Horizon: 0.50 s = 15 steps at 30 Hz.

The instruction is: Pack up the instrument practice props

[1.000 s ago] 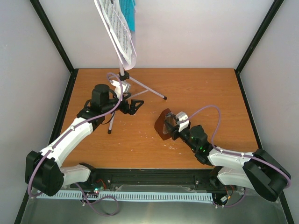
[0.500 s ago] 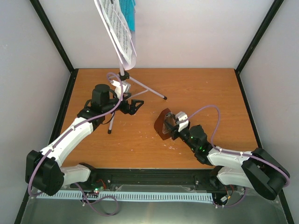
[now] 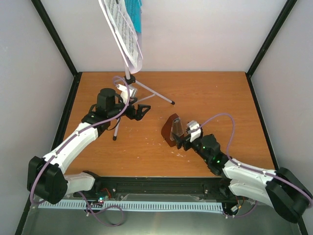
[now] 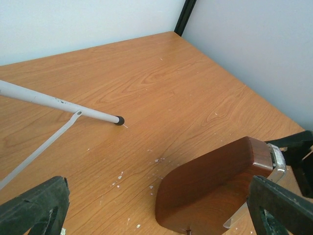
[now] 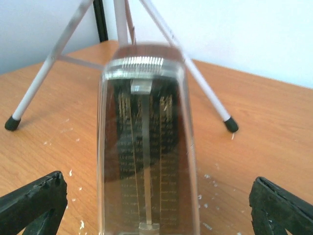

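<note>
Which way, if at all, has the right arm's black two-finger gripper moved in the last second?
Yes: the right gripper has drawn back slightly toward the wooden table's near edge, away from the small brown pyramid metronome, with jaws open.

The table (image 3: 210, 93) is orange-brown wood-grain board, smooth with a low sheen, flecked with small white chips and scuffs. The metronome (image 4: 210, 183) has a reddish-brown wooden body polished to a satin gloss, and a silvery, metal-looking band (image 5: 143, 66) near its top. Its clear cover (image 5: 146, 161) is glossy transparent plastic that catches reflections. The music stand (image 3: 155, 94) has legs (image 4: 54, 101) of smooth silver-white painted metal, tipped with matt black rubbery feet (image 5: 12, 122). The sheet music (image 3: 124, 36) is matt white paper, and the teal booklet (image 3: 137, 17) looks like matt paper too. The left gripper (image 4: 156, 200) has fingers (image 4: 34, 208) of matt black plastic, faintly grainy. The arm shells (image 3: 73, 142) are glossy white plastic
</note>
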Tool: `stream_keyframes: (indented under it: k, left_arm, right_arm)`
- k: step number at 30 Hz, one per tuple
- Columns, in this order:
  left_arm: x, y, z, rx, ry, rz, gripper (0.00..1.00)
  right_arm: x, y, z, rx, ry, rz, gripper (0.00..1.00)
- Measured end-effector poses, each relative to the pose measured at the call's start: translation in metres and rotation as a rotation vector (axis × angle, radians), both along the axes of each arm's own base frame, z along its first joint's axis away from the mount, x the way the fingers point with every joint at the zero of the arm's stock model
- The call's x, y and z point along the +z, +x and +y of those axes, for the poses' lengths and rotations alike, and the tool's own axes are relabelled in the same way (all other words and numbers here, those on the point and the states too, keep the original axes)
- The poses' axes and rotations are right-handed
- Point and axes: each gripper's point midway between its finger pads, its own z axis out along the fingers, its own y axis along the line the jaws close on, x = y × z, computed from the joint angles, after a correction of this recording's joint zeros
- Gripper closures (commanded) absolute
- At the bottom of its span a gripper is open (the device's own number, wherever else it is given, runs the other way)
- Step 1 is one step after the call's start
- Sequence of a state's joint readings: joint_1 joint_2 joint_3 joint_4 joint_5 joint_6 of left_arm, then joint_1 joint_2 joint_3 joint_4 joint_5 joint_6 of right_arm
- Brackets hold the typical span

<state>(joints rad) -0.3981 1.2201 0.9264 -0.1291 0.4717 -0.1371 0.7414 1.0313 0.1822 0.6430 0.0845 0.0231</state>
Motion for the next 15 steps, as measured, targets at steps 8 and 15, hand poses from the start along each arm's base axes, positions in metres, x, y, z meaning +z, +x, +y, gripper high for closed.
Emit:
stream_keyframes:
  k: [8,15]
  left_arm:
    - [-0.003,-0.004,-0.005,-0.039,0.01,-0.024,0.03]
    - [0.0,-0.036,-0.065,-0.222,0.019,-0.031,0.01]
  right_arm:
    - [0.056,-0.009,-0.025,-0.074,0.102,-0.081,0.0]
    - [0.126,0.001,-0.06,-0.27,0.191,-0.165,0.0]
